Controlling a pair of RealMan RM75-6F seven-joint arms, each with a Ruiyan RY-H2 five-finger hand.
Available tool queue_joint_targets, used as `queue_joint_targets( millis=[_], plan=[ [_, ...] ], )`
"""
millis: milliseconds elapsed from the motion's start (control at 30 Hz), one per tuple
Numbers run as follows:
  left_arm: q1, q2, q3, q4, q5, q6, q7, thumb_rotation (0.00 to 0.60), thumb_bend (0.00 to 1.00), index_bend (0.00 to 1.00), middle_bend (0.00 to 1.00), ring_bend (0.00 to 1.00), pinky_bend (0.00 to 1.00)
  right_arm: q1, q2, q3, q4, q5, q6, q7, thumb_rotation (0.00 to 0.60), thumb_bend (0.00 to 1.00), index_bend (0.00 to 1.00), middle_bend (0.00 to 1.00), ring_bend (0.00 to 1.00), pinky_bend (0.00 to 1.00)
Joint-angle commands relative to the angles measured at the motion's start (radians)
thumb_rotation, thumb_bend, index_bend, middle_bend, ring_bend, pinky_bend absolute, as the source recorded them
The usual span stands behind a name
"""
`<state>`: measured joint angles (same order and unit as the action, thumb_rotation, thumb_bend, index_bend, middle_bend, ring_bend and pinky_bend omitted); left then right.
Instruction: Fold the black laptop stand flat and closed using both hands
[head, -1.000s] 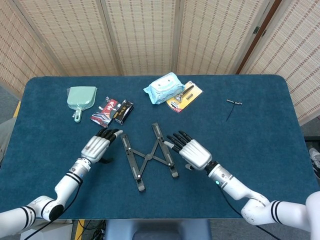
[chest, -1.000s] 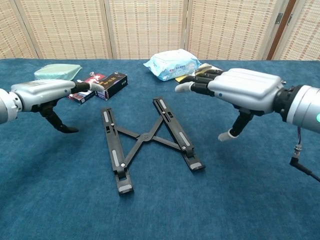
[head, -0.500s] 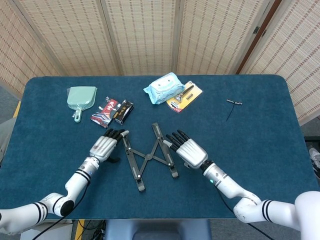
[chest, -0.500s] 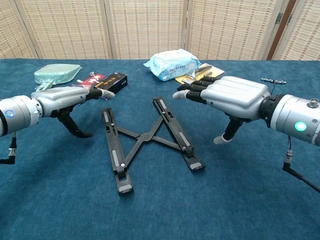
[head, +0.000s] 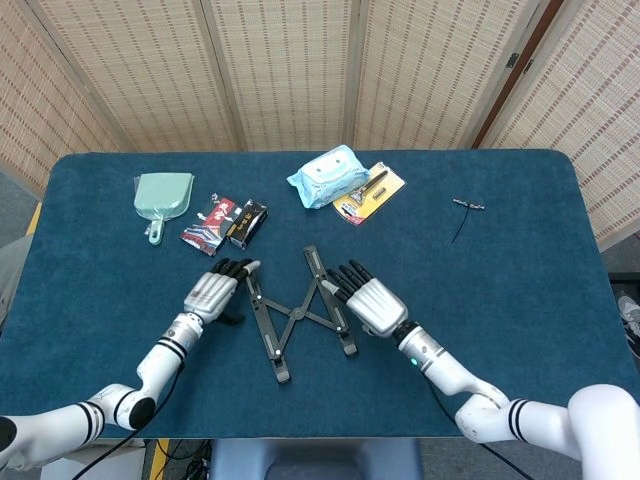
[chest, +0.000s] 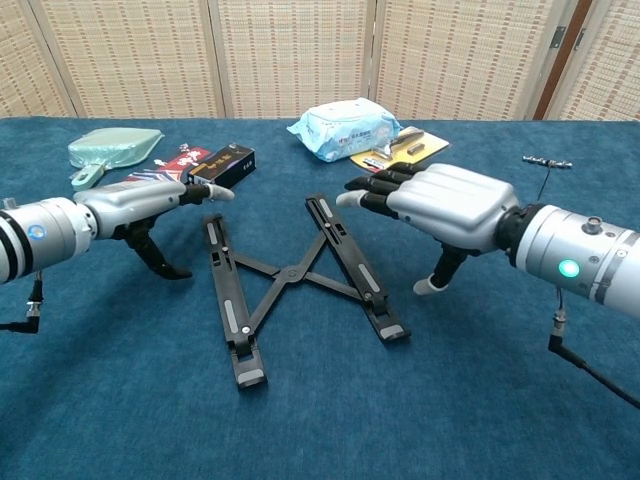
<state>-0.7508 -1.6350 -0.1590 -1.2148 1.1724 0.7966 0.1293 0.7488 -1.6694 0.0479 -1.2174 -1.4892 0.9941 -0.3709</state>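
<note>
Both hands — left hand (head: 211, 291), right hand (head: 371, 303) — nearer the laptop stand (head: 296, 314), fingers spread, empty

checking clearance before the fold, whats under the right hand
Under the right hand in the chest view: bare blue table; its thumb points down beside the laptop stand, whose right bar lies below the fingertips. Whether it touches is unclear.

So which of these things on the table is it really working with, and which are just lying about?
In the job:
black laptop stand, spread open in an X
left hand, open beside it
right hand, open beside it

Lying about:
green dustpan
red packet
small black box
wipes pack
yellow card
small cable
</note>
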Motion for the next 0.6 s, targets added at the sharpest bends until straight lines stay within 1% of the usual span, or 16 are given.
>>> queue_joint_targets(
  millis=[33, 400, 600],
  plan=[
    [-0.002, -0.004, -0.001, 0.006, -0.002, -0.002, -0.006, 0.6, 0.21, 0.02, 0.07, 0.09, 0.0, -0.004, -0.021, -0.003, 0.022, -0.01, 0.011, 0.002, 0.6, 0.01, 0.0, 0.0, 0.0, 0.01],
    [-0.006, -0.02, -0.002, 0.019, -0.015, -0.011, -0.029, 0.6, 0.21, 0.01, 0.06, 0.09, 0.0, -0.012, -0.106, 0.001, 0.107, -0.037, 0.056, -0.011, 0.6, 0.01, 0.0, 0.0, 0.0, 0.01],
    [-0.009, -0.025, -0.003, 0.024, -0.018, -0.016, -0.037, 0.6, 0.21, 0.01, 0.06, 0.09, 0.0, -0.014, -0.136, 0.002, 0.136, -0.047, 0.068, -0.001, 0.6, 0.01, 0.0, 0.0, 0.0, 0.0]
  ],
)
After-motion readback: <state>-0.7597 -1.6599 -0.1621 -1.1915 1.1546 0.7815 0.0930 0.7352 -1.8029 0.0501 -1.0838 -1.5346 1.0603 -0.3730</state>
